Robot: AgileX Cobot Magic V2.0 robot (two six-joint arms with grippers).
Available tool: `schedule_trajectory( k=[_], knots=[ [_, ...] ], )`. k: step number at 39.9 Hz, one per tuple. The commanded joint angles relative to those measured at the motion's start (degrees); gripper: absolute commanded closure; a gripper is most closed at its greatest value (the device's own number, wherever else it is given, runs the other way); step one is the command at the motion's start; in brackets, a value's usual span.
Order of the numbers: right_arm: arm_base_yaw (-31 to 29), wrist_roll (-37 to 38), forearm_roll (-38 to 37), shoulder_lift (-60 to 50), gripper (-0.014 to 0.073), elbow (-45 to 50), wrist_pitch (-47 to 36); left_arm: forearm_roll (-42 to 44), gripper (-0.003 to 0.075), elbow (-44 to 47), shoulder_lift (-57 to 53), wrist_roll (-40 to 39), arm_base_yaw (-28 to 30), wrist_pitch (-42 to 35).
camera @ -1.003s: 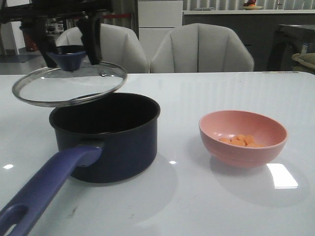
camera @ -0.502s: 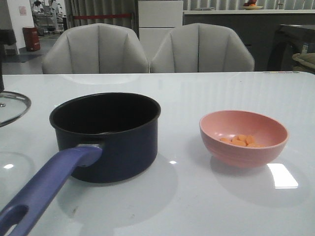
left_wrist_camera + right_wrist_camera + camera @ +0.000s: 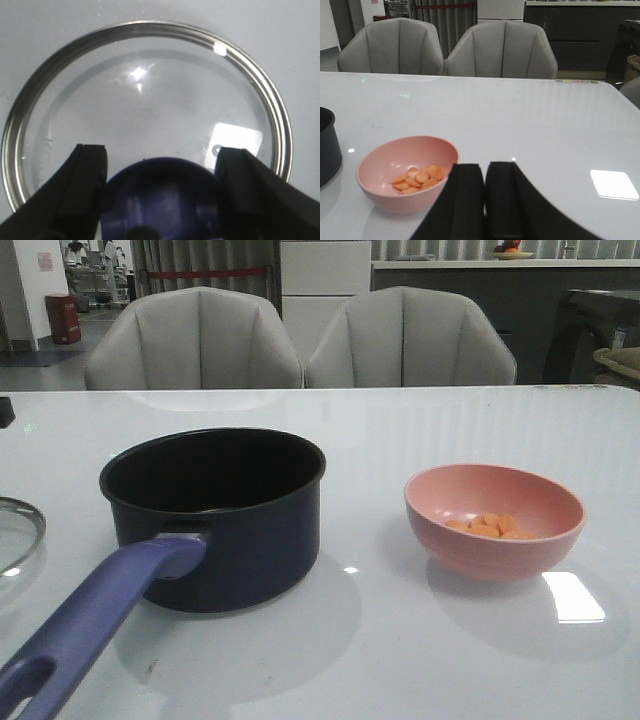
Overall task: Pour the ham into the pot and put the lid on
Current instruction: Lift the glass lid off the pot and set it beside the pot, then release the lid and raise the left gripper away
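Note:
The dark navy pot (image 3: pixel 215 520) stands open at left centre, its blue-purple handle (image 3: pixel 90 630) pointing to the front left. The ham lies in a pink bowl (image 3: pixel 495 490) to the pot's right. The glass lid (image 3: pixel 18 525) shows only partly, low at the table's left edge. In the left wrist view my left gripper (image 3: pixel 162 170) is shut on the lid's blue knob (image 3: pixel 162 200), above the steel-rimmed glass (image 3: pixel 145 100). My right gripper (image 3: pixel 485 172) is shut and empty, just right of the bowl (image 3: pixel 385 172) with the ham (image 3: pixel 420 179).
Two grey chairs (image 3: pixel 195 340) (image 3: pixel 410 340) stand behind the white table's far edge. The pot's side (image 3: pixel 327 145) shows at the edge of the right wrist view. A bright light reflection (image 3: pixel 572 597) lies on the table right of the bowl.
The lid, held above the pot's left side, has moved left and down to the table's left edge. The left arm has almost left the front view. Pot and bowl have not moved.

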Motion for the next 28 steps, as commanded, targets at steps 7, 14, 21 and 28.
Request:
schedule_trajectory(
  k=[7,14,21,28],
  knots=[
    [-0.4,-0.1,-0.6,-1.2,0.0436,0.6,-4.7,-0.8,0.0274,-1.4,-1.1,0.9,0.0,-0.3],
    [-0.4,-0.1,-0.6,-1.2,0.0436,0.6,-4.7,0.1,0.017,-1.6,-1.1,0.9,0.0,0.6],
    [-0.4,-0.1,-0.6,-1.2,0.0436,0.6,-4.7,0.2,0.0186,-4.2,-1.1,0.9,0.0,3.1],
    [-0.4,-0.1,-0.6,-1.2,0.0436,0.6,-4.7,0.2,0.0212,-7.5,-3.6,2.2,-0.5,6.2]
  ],
)
